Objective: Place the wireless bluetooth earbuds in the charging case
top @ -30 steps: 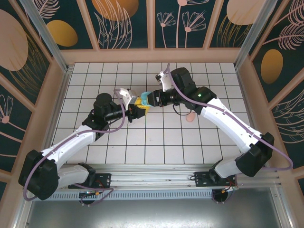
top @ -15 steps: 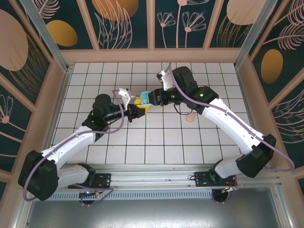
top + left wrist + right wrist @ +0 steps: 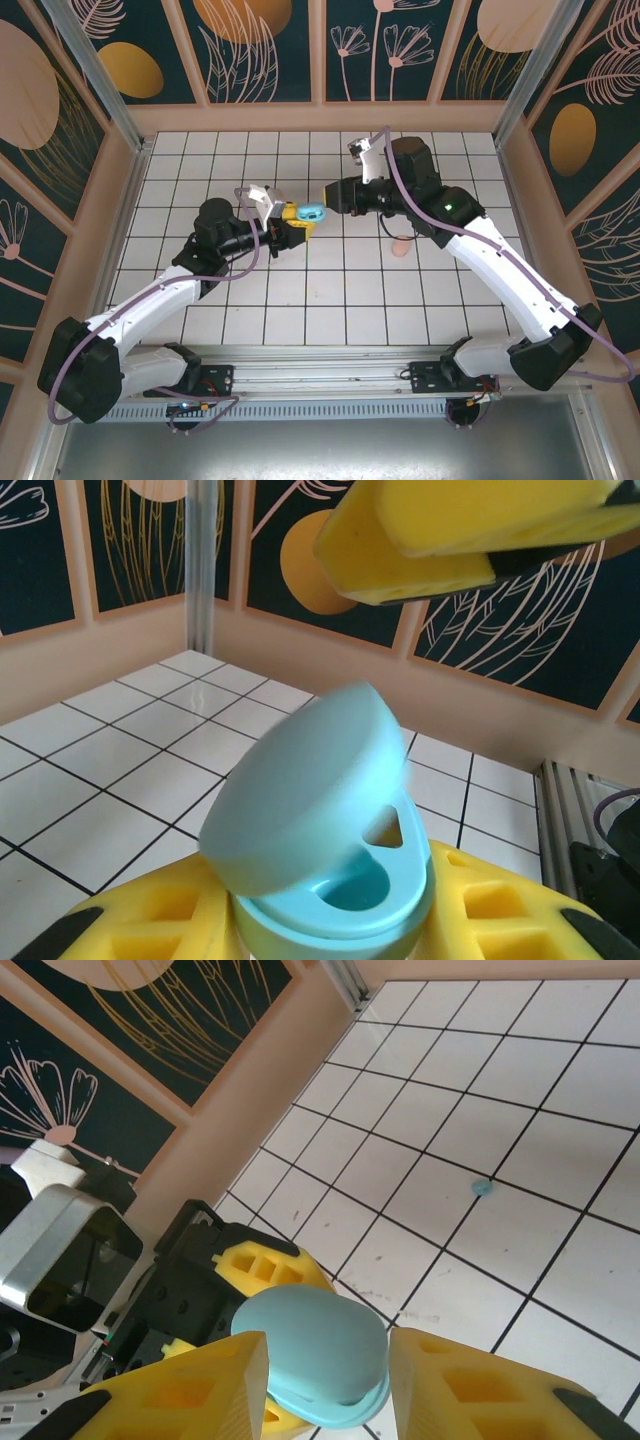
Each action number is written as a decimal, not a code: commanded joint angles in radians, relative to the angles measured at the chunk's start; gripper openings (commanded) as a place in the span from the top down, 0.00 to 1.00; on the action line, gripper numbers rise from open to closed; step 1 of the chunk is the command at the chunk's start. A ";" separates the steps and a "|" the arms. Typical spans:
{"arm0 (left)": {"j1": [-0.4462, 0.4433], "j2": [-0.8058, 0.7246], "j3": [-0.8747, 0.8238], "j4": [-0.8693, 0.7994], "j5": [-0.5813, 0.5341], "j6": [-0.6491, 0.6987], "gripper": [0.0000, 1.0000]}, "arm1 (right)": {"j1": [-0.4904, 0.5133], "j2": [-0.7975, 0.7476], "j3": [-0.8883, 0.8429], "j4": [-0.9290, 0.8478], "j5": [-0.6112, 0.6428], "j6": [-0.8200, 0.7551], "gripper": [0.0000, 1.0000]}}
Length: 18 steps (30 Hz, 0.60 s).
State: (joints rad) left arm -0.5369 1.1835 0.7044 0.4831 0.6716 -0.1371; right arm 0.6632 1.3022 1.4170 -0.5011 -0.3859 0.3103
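Lid (image 3: 300,790) half open, the teal case (image 3: 345,915) sits gripped in the left fingers (image 3: 160,925). The right fingers (image 3: 480,1385) are open, drawn back from the case, not squeezing it. One tiny teal earbud (image 3: 481,1187) lies on the desk (image 3: 560,1090), past the case.

Case (image 3: 312,212) in left jaws, right jaws just right of it, small pink object (image 3: 400,246) on tiles (image 3: 200,160) farther right
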 commanded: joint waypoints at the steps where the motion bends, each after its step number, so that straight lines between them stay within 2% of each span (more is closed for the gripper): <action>1: -0.004 -0.011 -0.014 0.025 0.001 -0.020 1.00 | -0.007 -0.026 -0.024 0.038 -0.014 0.020 0.63; 13: -0.003 -0.007 -0.016 0.014 -0.031 -0.033 1.00 | -0.044 -0.029 -0.015 0.063 -0.067 0.020 0.63; 18: -0.004 -0.020 -0.014 -0.006 -0.044 -0.029 1.00 | -0.094 -0.027 -0.052 0.085 -0.070 0.031 0.63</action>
State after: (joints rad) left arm -0.5369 1.1831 0.6991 0.4782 0.6411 -0.1558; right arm 0.5991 1.2976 1.3907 -0.4553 -0.4366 0.3241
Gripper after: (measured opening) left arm 0.355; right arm 0.373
